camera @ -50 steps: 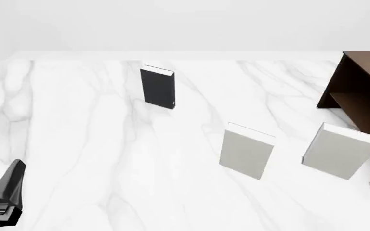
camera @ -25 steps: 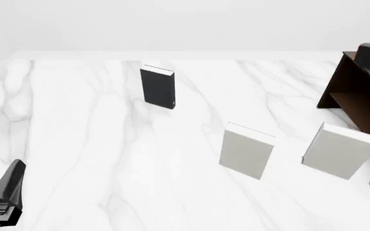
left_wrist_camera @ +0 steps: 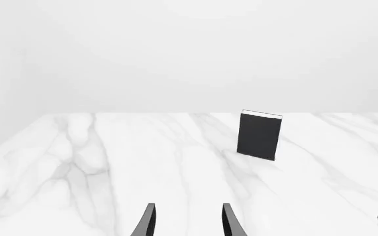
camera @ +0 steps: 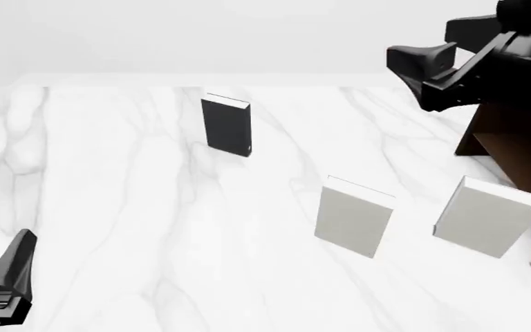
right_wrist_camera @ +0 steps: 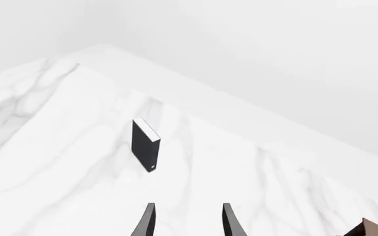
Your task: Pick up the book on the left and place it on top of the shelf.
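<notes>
one dark book (camera: 226, 125) stands upright on the white marble table (camera: 136, 228), toward the far side and left of middle, with its charcoal cover facing the camera and a white strip of page edges along the top. in the right wrist view a small pale round mark sits low on its spine; it is too small to read, and no other writing shows anywhere.

two wider pale grey-white books stand nearer and to the right: one (camera: 353, 216) near the middle, the other (camera: 486, 216) just beside the shelf (camera: 514, 142). there is one shelf, dark brown, cut off by the right edge.

two arms are in view. the right gripper (camera: 431, 72) hangs high above the table in front of the shelf, fingers pointing left, well apart from the dark book; its wrist view shows two fingertips (right_wrist_camera: 147, 221) spread with nothing between them. the left gripper (left_wrist_camera: 186, 222) sits at the near left corner, likewise parted and empty.
</notes>
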### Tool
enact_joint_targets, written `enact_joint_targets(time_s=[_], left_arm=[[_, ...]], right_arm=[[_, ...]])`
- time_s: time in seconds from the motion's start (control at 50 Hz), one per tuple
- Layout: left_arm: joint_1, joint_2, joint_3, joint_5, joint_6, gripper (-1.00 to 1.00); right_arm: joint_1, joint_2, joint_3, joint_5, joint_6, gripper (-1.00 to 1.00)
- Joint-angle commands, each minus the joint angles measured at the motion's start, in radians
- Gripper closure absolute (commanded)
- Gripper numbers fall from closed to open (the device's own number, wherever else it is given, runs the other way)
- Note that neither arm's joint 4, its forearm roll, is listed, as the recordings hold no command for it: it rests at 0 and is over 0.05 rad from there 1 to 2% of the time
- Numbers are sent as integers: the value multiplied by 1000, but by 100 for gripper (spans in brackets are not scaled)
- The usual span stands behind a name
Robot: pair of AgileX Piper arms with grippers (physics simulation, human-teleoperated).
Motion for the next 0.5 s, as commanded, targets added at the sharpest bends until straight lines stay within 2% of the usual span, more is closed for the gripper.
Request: enact_joint_targets(time_s=[0.02,0.18,0.5], left_arm=[[0,0,0,0,0,-100],[0,0,0,0,0,-100],[0,0,0,0,0,-100]], right_arm=[[42,102,-41,-53,-1,-100],[53,146,-50,-125,24,-100],[70,244,-67,-208,50,-100]])
